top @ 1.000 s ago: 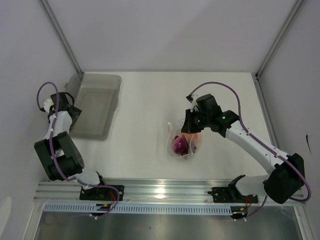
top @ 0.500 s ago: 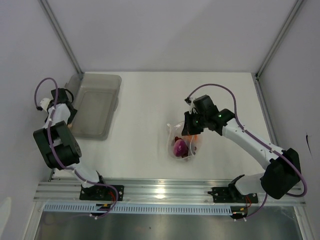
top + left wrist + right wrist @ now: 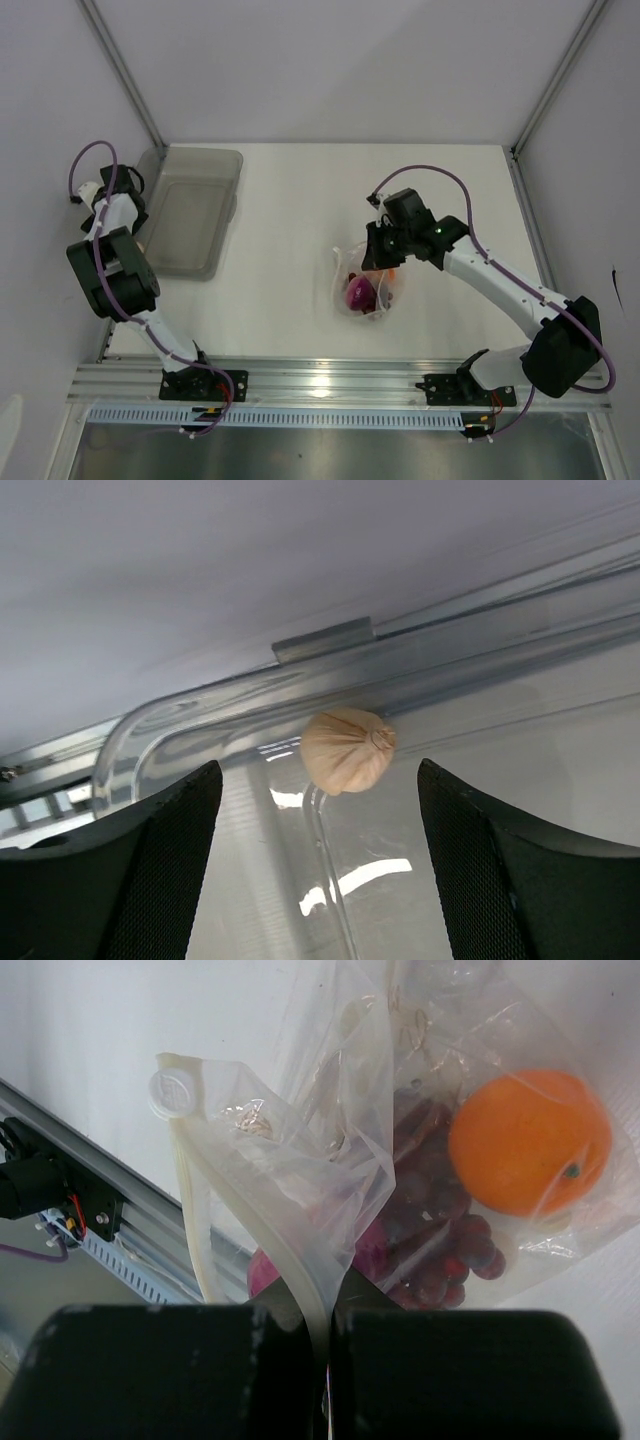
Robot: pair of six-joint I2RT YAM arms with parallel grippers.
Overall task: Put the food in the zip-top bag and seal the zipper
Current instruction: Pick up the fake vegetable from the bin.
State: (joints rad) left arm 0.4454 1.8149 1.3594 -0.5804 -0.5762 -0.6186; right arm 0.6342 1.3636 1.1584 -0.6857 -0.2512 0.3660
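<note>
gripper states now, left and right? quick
left gripper: open, holding nothing; garlic bulb lies ahead of it, ungripped.
right gripper: shut on the zip-top bag, at its mouth edge.

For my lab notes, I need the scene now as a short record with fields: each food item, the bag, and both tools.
left tool: open, pointed at the small whitish garlic bulb, not gripping it
garlic place: by the wall of the grey translucent rectangular tub, seemingly inside it
right tool: shut on the zip strip of the crinkly transparent plastic bag
in bag: round orange, cluster of dark red berries, purple-red onion
bag mouth: appears not yet sealed
</note>
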